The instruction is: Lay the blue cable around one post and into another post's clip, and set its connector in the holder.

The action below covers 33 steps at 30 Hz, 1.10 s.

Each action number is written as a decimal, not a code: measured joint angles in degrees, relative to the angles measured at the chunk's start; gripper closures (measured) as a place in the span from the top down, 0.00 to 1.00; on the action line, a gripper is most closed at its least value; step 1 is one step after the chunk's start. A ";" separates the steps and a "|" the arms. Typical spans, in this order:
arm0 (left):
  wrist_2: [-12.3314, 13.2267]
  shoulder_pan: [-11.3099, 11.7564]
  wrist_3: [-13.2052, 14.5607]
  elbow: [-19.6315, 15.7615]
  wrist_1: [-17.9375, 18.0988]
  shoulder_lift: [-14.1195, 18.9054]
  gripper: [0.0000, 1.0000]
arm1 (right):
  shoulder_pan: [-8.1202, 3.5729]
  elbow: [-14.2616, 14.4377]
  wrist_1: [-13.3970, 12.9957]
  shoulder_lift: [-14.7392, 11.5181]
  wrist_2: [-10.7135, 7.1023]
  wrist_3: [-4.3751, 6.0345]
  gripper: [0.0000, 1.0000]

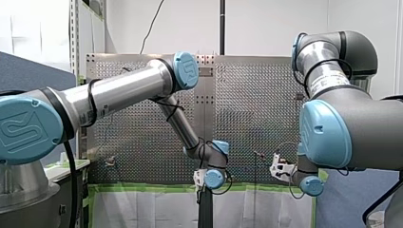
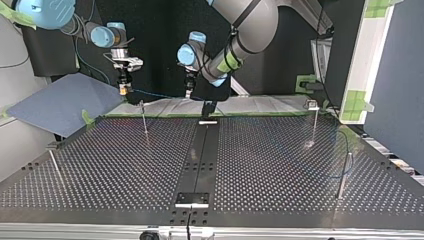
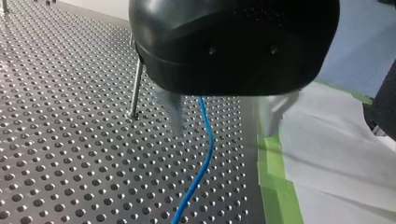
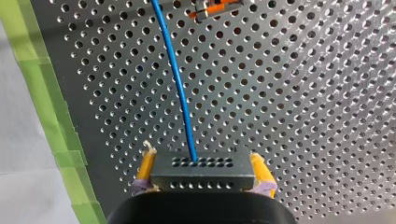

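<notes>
My right tool (image 4: 202,161) grips the connector (image 4: 201,175); joint caps (image 1: 28,130) carry a logo.

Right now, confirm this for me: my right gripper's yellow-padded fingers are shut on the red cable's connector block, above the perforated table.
One detail is wrong: the cable is blue, not red. The right wrist view shows it running out of the dark connector block, which my right gripper has its yellow-padded fingers shut on, above the perforated table.

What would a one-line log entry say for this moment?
Right gripper: shut on connector | left gripper: open astride blue cable | connector: held above perforated table
</notes>
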 joint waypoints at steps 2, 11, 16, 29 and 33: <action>0.73 0.09 -0.75 0.00 -0.03 -0.04 0.95 | 0.01 0.00 0.00 -0.01 0.00 0.00 0.00; 1.82 1.04 -2.00 0.04 1.90 -0.17 0.95 | 0.02 0.00 -0.04 0.02 0.08 0.00 0.00; 1.73 1.87 -2.09 0.13 2.09 -0.23 0.92 | 0.06 0.00 -0.08 0.02 0.08 0.00 0.00; 1.69 3.51 -2.38 1.19 0.97 -1.07 0.87 | 0.04 0.00 -0.08 0.02 0.08 0.00 0.00; 1.88 3.52 -2.78 1.93 0.11 -1.03 0.69 | 0.03 0.00 -0.07 0.01 0.07 0.00 0.00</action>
